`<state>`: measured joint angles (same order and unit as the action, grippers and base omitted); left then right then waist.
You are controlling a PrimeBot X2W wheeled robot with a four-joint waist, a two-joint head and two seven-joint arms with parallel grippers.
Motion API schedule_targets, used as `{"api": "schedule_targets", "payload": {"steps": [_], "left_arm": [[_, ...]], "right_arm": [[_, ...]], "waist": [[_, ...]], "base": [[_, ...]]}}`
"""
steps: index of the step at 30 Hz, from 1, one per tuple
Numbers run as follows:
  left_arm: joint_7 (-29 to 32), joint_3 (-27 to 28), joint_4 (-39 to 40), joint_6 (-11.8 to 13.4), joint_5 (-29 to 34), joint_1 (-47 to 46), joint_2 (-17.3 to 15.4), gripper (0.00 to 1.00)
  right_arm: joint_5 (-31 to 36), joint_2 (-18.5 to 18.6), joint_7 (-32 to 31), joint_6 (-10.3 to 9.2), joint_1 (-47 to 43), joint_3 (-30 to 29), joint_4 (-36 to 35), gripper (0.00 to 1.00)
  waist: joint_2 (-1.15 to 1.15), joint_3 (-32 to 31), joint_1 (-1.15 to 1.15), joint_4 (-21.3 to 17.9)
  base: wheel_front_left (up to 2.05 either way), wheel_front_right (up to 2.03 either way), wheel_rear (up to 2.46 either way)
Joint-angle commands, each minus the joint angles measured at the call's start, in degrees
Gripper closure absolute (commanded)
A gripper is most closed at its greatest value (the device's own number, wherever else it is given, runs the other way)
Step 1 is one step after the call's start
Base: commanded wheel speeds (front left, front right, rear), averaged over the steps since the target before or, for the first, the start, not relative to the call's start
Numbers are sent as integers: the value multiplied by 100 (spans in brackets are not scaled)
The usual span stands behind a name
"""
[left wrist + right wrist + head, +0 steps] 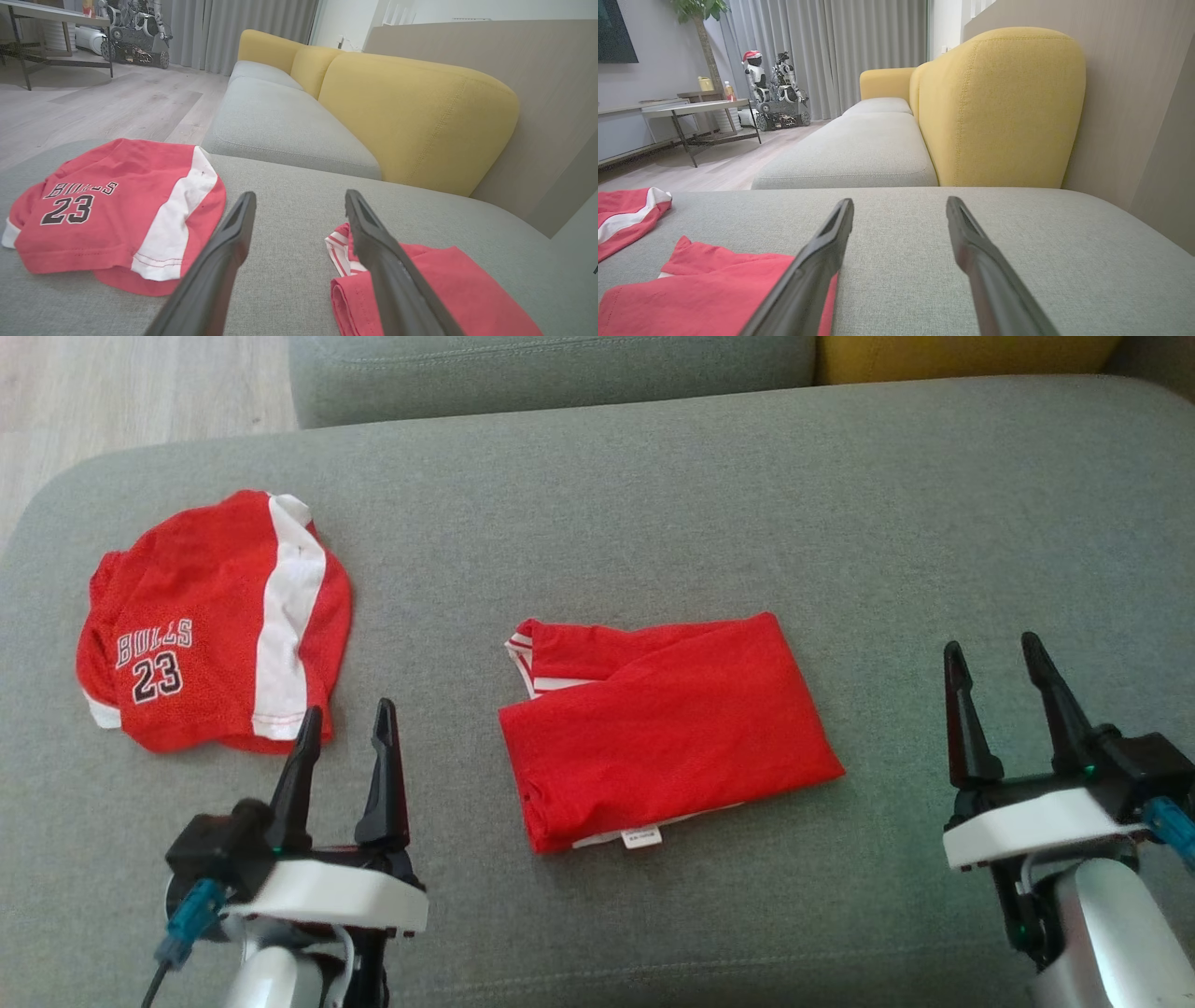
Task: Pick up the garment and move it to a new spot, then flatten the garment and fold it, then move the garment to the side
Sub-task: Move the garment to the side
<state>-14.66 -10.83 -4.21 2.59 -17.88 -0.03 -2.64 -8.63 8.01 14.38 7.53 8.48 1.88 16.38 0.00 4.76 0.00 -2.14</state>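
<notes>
Black and tapered, the left claw [348, 709] and the right claw [991, 644] both stand with jaws spread wide and nothing between them. They sit by the near edge of the grey cushion [653, 523], one toward its left end and one toward its right.

Between them, about the middle of the cushion and apart from either claw, lies the folded garment [663, 728]. It is a plain red rectangle of thin, slightly shiny knit, several layers deep. A white label [641, 837] pokes out at its near edge, and red-and-white striped trim [523, 667] shows at its far left corner.

The garment looks light, limp and a little slick, so it will likely sag and slide open if lifted by one point. A hold on the thick rolled fold along its left side, or on both short sides at once, seems the safest way to keep the layers together. The cushion's coarse weave should drag on the cloth, so lifting looks a better bet than pulling it along.

Farther off, toward the cushion's far left corner, a second garment [205, 625] sits in a loose rounded heap, its near hem close to the left claw's tips. It is red mesh with a broad white stripe and "BULLS 23" printed on it.

Beyond the far edge come another grey seat [280, 121] and a plump yellow backrest [416, 116], both in similar woven cloth.
</notes>
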Motion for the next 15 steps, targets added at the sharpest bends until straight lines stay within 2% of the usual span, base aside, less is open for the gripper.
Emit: {"api": "schedule_targets", "payload": {"steps": [1,9,15], "left_arm": [[-34,162,209,46,25,-176,-24,0],[-34,134,221,37,-22,-253,-24,0],[-34,46,171,4,-32,-332,-24,0]], "right_arm": [[41,28,62,-4,35,88,-218,0],[83,-13,62,-4,100,115,-219,0],[-60,-130,-122,-4,317,508,21,0]], "waist": [[0,10,0,3],[0,158,0,89],[0,395,0,217]], "base": [[0,0,0],[0,0,0],[0,0,0]]}}
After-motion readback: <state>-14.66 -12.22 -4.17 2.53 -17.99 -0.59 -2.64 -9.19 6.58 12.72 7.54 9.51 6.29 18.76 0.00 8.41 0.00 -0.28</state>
